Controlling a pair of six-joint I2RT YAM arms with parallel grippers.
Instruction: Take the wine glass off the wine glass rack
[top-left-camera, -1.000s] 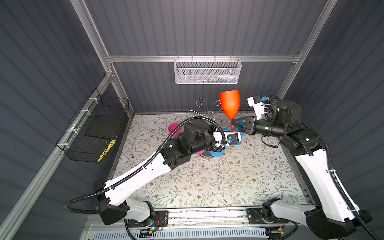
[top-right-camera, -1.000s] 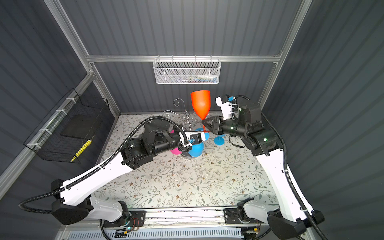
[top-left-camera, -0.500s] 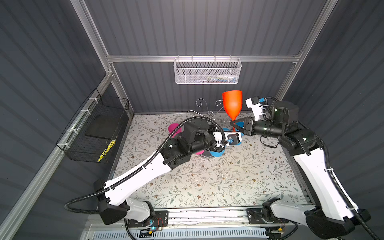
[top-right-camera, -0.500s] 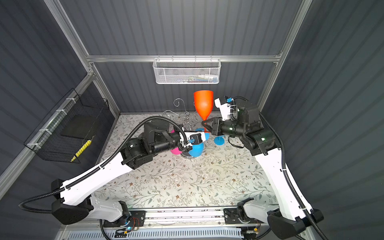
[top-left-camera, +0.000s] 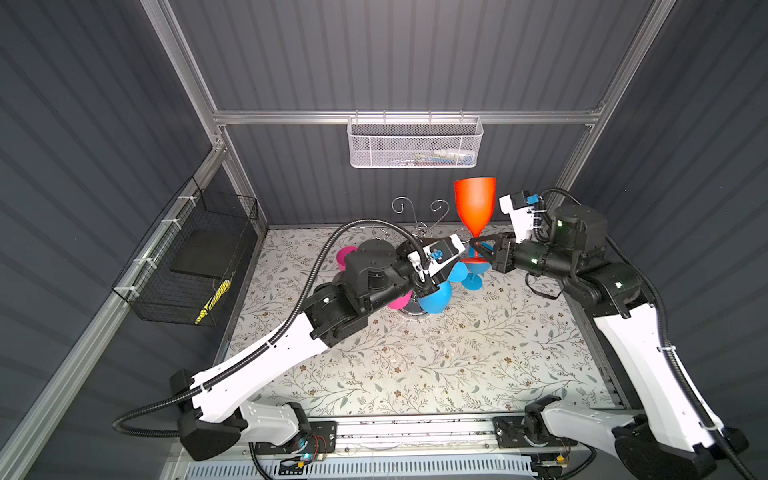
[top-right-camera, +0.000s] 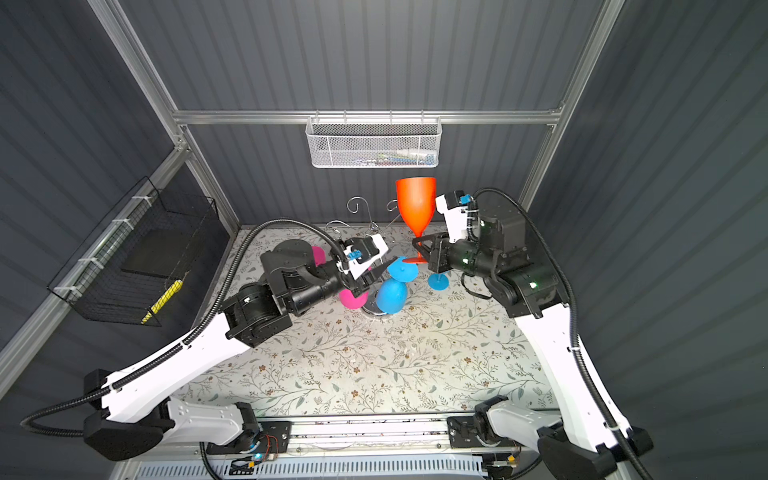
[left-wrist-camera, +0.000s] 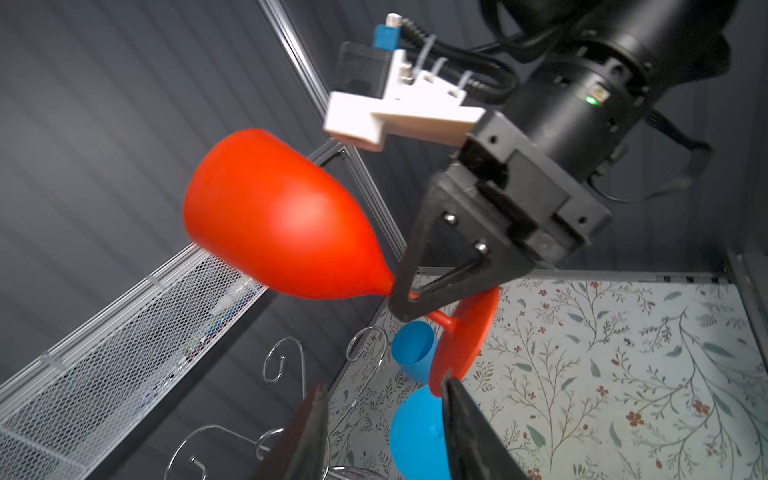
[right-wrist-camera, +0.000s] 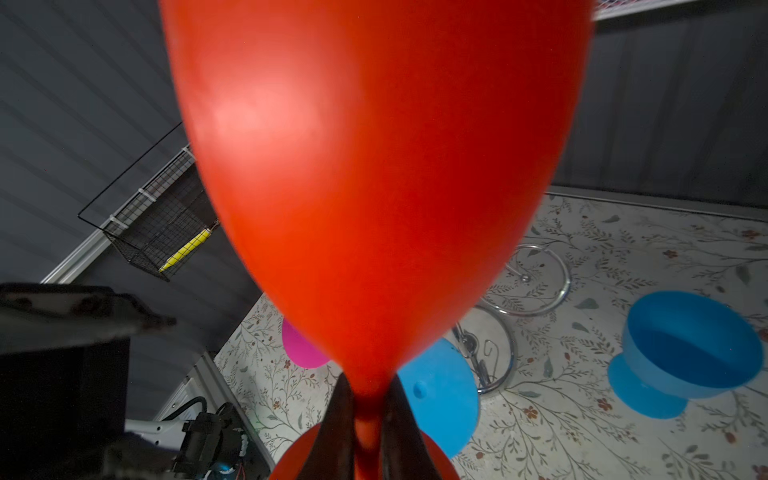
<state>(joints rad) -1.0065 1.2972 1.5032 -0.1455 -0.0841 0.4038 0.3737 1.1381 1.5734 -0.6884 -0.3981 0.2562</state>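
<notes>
The red wine glass (top-left-camera: 475, 205) (top-right-camera: 415, 205) is in the air, bowl up, to the right of the chrome wine glass rack (top-left-camera: 415, 214) (top-right-camera: 365, 208). My right gripper (top-left-camera: 478, 246) (top-right-camera: 417, 246) (right-wrist-camera: 368, 415) is shut on its thin stem, just under the bowl (right-wrist-camera: 374, 166). In the left wrist view the red wine glass (left-wrist-camera: 274, 216) is pinched by the right gripper (left-wrist-camera: 401, 299). My left gripper (top-right-camera: 384, 266) (left-wrist-camera: 382, 384) is open just left of the glass's red foot. The foot's rim is at one fingertip (left-wrist-camera: 451, 386), and nothing is gripped.
A blue glass (top-left-camera: 436, 297) and a pink one (top-right-camera: 353, 299) hang upside down on the rack. Another blue glass (top-left-camera: 473, 278) (right-wrist-camera: 685, 353) stands on the floral mat behind it. A white mesh basket (top-left-camera: 413, 145) hangs on the back wall and a black wire basket (top-left-camera: 195, 257) on the left wall.
The left gripper's jaws have parted. The red glass has shifted slightly right and stands more upright, with the right gripper now tight on its stem.
</notes>
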